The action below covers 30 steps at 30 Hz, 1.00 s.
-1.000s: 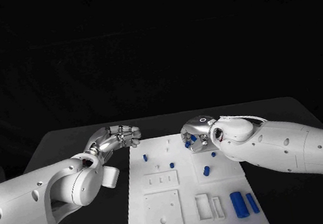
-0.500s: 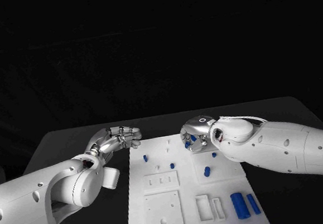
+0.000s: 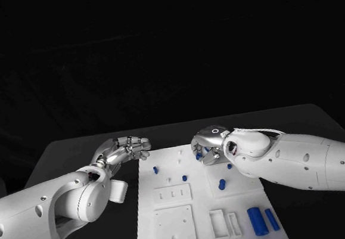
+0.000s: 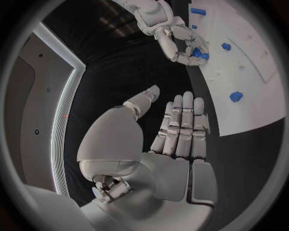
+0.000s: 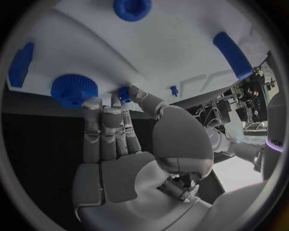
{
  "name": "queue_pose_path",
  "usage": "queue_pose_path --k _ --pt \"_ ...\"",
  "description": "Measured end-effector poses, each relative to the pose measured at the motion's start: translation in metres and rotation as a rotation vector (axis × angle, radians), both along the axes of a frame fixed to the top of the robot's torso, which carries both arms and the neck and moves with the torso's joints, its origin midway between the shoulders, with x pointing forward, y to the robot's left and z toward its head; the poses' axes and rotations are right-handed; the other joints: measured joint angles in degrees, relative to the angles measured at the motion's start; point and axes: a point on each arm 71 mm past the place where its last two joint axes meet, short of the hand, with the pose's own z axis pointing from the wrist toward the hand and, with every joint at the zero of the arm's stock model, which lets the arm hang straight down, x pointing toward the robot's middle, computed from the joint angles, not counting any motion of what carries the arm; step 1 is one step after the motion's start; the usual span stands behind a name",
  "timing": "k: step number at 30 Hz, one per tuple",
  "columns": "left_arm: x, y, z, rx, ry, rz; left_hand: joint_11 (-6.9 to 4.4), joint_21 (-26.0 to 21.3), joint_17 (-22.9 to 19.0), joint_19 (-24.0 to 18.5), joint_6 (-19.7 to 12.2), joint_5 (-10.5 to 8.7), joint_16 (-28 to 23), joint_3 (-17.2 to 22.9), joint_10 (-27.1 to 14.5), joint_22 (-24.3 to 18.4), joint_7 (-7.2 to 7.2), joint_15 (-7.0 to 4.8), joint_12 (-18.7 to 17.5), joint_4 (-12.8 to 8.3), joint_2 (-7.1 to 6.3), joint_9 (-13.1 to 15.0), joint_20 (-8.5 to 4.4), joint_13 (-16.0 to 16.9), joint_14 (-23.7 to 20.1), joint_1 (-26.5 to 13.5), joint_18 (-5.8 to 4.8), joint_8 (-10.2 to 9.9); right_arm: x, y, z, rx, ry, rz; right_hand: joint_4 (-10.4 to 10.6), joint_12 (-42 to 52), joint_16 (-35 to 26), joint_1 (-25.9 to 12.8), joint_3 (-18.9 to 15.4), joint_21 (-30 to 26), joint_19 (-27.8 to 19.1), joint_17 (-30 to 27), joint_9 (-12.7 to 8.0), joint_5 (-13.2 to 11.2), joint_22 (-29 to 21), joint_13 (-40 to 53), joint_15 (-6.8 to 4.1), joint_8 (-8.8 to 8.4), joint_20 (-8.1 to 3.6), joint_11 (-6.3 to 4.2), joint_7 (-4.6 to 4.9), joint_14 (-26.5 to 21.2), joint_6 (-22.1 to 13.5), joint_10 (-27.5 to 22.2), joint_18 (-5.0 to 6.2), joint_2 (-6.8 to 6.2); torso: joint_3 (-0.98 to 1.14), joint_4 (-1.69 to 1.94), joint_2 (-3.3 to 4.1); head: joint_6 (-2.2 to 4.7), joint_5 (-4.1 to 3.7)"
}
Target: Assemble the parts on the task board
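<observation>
The white task board (image 3: 243,192) lies lengthwise in the middle of the table. Several blue parts are spread over it: a peg (image 3: 155,170), another peg (image 3: 184,178), a short piece (image 3: 222,183) and two long bars (image 3: 255,219) near the front. My right hand (image 3: 209,143) hovers over the board's far end, fingers curled beside a round blue toothed knob (image 5: 74,89); a small blue part is in its grasp. My left hand (image 3: 125,148) hangs just off the board's far left corner, fingers straight and thumb apart (image 4: 177,130), holding nothing.
White blocks with slots and holes (image 3: 175,227) are fixed to the board's near half. A blue ring (image 5: 132,7) and a blue block (image 5: 21,62) sit close to the right hand. Black tabletop (image 3: 73,154) flanks the board on both sides.
My right hand and forearm have edged slightly to the left. The left hand has stayed where it was.
</observation>
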Motion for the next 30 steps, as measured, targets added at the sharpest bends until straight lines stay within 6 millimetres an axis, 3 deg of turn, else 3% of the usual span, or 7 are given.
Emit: queue_pose_path --k 8,11,12,30 --pt "0.0 0.001 0.0 0.0 0.001 0.002 0.0 0.0 0.0 0.0 0.0 0.0 0.0 0.0 0.0 0.0 0.0 0.0 0.0 0.0 0.0 0.0 0.0 0.0 0.0 0.0 -0.01 0.0 -0.005 0.008 0.009 0.034 -0.059 0.011 0.0 0.1 0.3 0.0 0.7 0.7 0.0 -0.1 0.0 -0.2 0.0 0.6 -0.01 0.03 -0.42 0.01 -0.02 0.0 0.2 0.0 -0.43 -0.01 -0.07 -0.13 0.07 0.42 0.26" --pt "0.0 0.002 0.0 0.0 0.001 0.004 0.0 0.0 0.0 0.0 0.0 0.0 0.0 0.0 0.0 0.0 0.0 0.0 0.0 0.0 0.0 0.0 0.0 0.0 0.0 0.0 -0.01 0.0 -0.006 0.013 0.012 0.042 -0.092 0.016 0.2 0.1 0.4 -0.6 1.3 1.1 -0.3 -0.2 0.0 -0.2 0.0 0.9 -0.18 0.03 -0.72 -0.3 -0.3 -0.2 0.7 0.5 -0.5 -0.74 -0.09 -0.19 0.12 0.66 0.2" --pt "0.0 0.002 0.0 0.0 0.001 0.004 0.0 0.0 0.1 0.0 0.0 0.0 0.0 0.0 0.0 0.0 0.0 0.0 0.0 0.0 0.0 0.0 0.0 0.0 0.0 0.0 -0.01 0.0 -0.007 0.015 0.013 0.043 -0.101 0.019 0.1 0.1 0.4 -0.5 1.4 1.1 -0.4 -0.2 0.0 -0.4 0.0 0.9 -0.23 0.07 -0.83 -0.36 -0.36 -0.2 1.1 1.6 -1.3 -1.2 -0.09 -0.19 0.13 0.75 0.19" --pt "0.0 -0.003 0.0 -0.002 0.002 -0.003 0.0 0.0 0.1 0.0 0.0 0.0 0.0 0.1 0.0 0.0 0.0 0.0 0.0 -0.1 0.07 0.0 0.0 0.0 0.0 -0.1 -0.04 0.0 -0.007 0.042 0.019 0.036 -0.2 0.035 0.3 0.0 0.7 -0.4 2.1 1.5 -0.5 -0.3 0.0 -0.2 0.0 1.0 -0.32 0.4 -0.86 -0.54 -0.37 -0.3 1.2 1.9 -1.33 -1.68 -0.02 0.03 0.36 1.3 0.35"
